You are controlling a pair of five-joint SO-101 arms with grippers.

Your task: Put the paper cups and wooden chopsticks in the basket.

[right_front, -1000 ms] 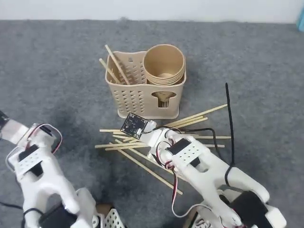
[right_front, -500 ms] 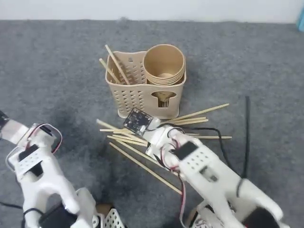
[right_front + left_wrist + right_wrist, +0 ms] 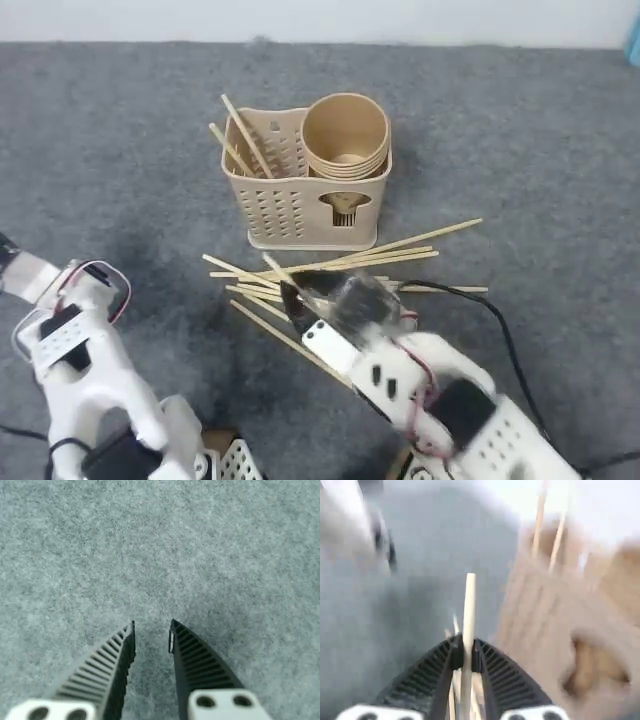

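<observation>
Now, on carpet (image 3: 120, 150): basket (image 3: 300, 205) upright, cups (image 3: 345, 135) stacked in one compartment, two sticks (image 3: 240, 135) leaning in the other. Since a second ago, right arm (image 3: 430, 390) swung round and lifted off the pile. Its right gripper (image 3: 463, 655) pinched narrow on one chopstick (image 3: 468, 610), tip toward the basket. Reads as a sound pick; carry and drop next. Over bare carpet, left gripper (image 3: 151, 630) slightly parted, holding nothing. Just in front of the basket, loose chopsticks (image 3: 400, 250) scattered, several yet to go.

Open grey carpet (image 3: 120, 150) all round the basket (image 3: 285, 205); scattered chopsticks (image 3: 410, 243) before it.
</observation>
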